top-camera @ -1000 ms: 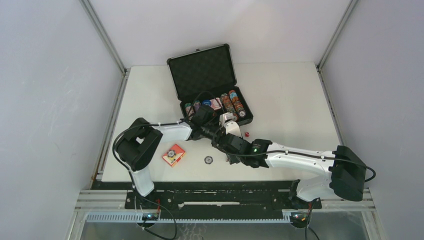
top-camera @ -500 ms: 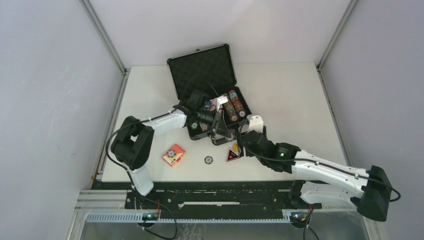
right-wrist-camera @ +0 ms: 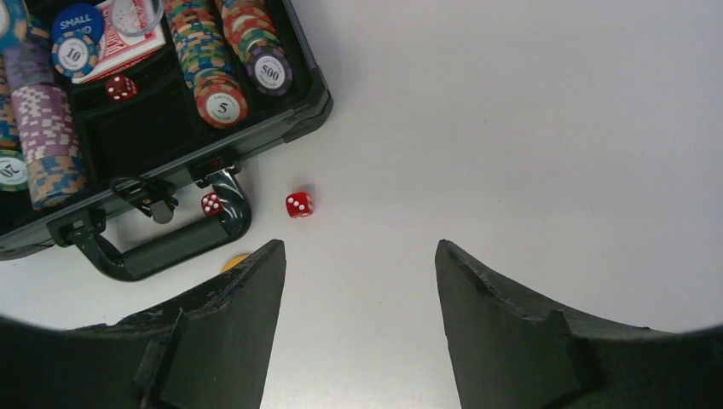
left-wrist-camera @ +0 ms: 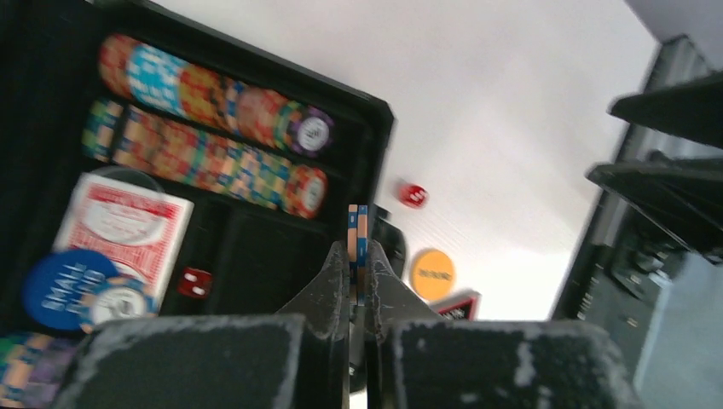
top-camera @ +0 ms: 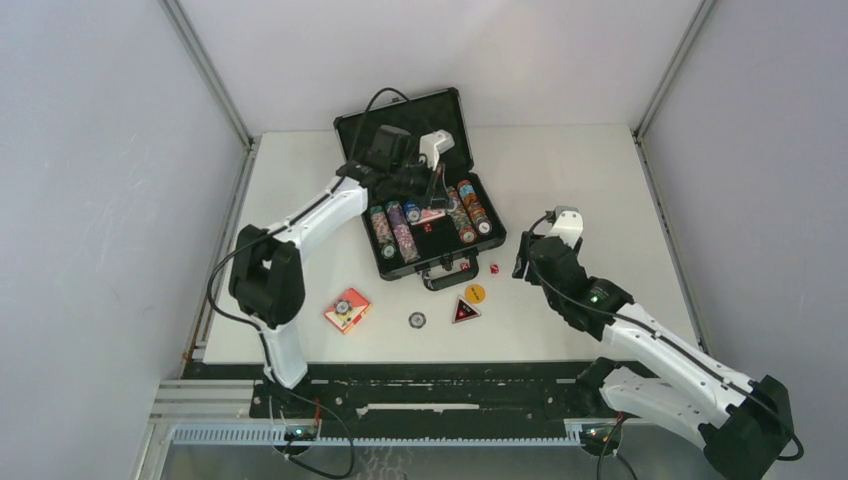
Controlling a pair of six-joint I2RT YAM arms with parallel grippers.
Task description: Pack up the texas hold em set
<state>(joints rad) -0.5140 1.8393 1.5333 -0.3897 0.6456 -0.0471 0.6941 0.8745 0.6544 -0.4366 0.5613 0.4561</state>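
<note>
The black case (top-camera: 358, 135) lies open at the table's back, with rows of poker chips (top-camera: 395, 232) in its foam slots. A red card box (left-wrist-camera: 119, 221), a blue button (left-wrist-camera: 68, 285) and a red die (left-wrist-camera: 194, 282) also sit inside. My left gripper (top-camera: 436, 190) hovers over the case, shut on two thin chips (left-wrist-camera: 358, 223) held edge-on. My right gripper (top-camera: 525, 258) is open and empty, well above the table right of the case handle (right-wrist-camera: 162, 247). Two red dice (right-wrist-camera: 298, 204) lie near that handle.
On the table in front of the case lie an orange button (top-camera: 474, 293), a red and black card (top-camera: 465, 310), a single chip (top-camera: 417, 320) and a second red card box (top-camera: 347, 309). Grey walls close in the table on both sides and behind.
My left arm has swung from the case's front edge back over the case with the chips in its jaws. My right arm has pulled away to the right and its jaws have widened.
</note>
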